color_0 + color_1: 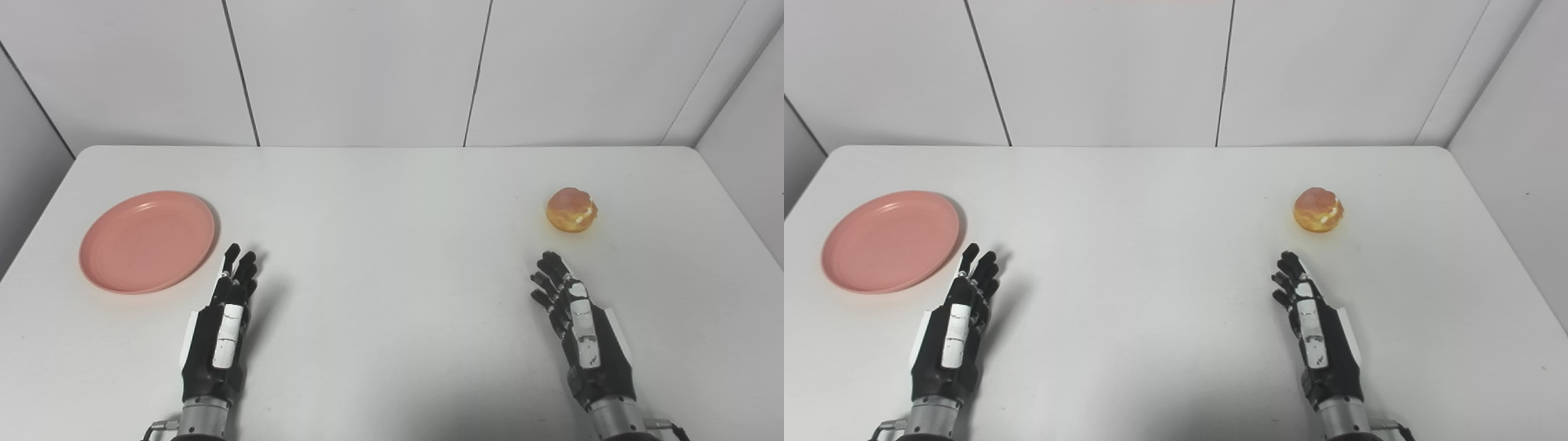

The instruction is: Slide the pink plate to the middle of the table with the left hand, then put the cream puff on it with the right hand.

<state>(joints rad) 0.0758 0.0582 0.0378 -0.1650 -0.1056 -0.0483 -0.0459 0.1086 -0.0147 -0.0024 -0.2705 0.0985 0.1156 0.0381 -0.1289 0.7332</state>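
pink plate (pixel 147 241) lay at desk (pixel 392 202) left edge, unmoved | cream puff (pixel 571 210) far right | left hand (pixel 223 331) and right hand (pixel 576 321) empty, fingers extended | risk: shallow rim slipping under push, plate stopping off-centre; soft puff crushed

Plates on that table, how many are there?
1. The pink plate lies flat at the table's left side, just beyond the left hand. Nothing looks hidden.
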